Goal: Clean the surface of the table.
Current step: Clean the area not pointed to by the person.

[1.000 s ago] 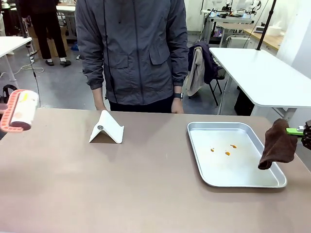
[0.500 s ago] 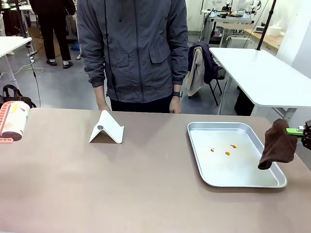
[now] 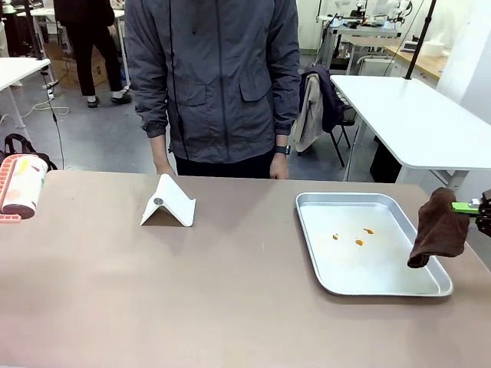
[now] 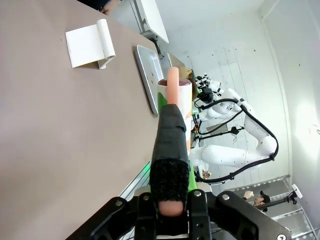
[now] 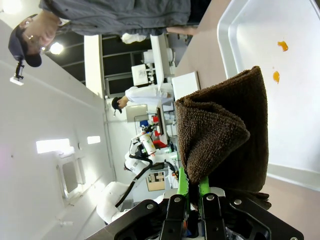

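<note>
The brownish table [image 3: 230, 291] spreads across the front view. At its left edge hangs a lint roller [image 3: 21, 195] with a salmon frame and a white roll. In the left wrist view my left gripper [image 4: 170, 206] is shut on the roller's black-wrapped handle [image 4: 170, 150], above the table [image 4: 55, 130]. At the right edge my right gripper [image 3: 469, 207] is shut on a dark brown cloth [image 3: 439, 230] that droops over the tray's right rim. The right wrist view shows the same grip, my gripper [image 5: 190, 194] on the bunched cloth [image 5: 225, 135].
A shiny metal tray [image 3: 383, 282] with a few orange crumbs [image 3: 359, 241] lies at the right. A white folded stand [image 3: 167, 203] sits left of centre near the far edge. A person in a grey jacket [image 3: 215, 77] stands behind the table, hands at its edge.
The lint roller has dropped lower and shifted a little left at the table's left edge. The cloth and the right gripper have stayed put.
</note>
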`<action>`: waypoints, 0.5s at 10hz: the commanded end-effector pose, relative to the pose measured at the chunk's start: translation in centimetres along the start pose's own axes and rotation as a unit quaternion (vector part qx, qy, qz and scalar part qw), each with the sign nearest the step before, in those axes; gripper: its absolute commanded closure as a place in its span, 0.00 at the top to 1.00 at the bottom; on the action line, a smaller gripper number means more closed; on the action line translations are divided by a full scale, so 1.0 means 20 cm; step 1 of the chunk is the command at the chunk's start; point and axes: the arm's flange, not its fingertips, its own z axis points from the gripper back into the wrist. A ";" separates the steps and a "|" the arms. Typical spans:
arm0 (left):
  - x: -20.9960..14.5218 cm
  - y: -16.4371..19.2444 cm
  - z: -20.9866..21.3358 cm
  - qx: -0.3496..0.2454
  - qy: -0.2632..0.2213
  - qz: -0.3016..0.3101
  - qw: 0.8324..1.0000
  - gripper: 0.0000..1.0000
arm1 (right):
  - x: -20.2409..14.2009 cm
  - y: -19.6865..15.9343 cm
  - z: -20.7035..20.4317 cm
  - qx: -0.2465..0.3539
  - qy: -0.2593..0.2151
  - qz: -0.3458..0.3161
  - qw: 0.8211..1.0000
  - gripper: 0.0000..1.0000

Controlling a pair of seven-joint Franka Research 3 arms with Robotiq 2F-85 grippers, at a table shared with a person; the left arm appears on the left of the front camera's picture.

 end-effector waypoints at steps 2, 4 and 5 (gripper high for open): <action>-0.01 -0.02 0.00 0.001 -0.003 0.007 1.000 0.21 | 0.00 0.03 0.00 -0.002 -0.005 -0.010 1.000 0.00; -0.01 -0.02 0.00 0.001 -0.003 0.007 1.000 0.21 | 0.00 0.03 0.00 -0.002 -0.005 -0.010 1.000 0.00; -0.01 -0.02 0.00 0.001 -0.003 0.007 1.000 0.21 | 0.00 0.03 0.00 -0.002 -0.005 -0.010 1.000 0.00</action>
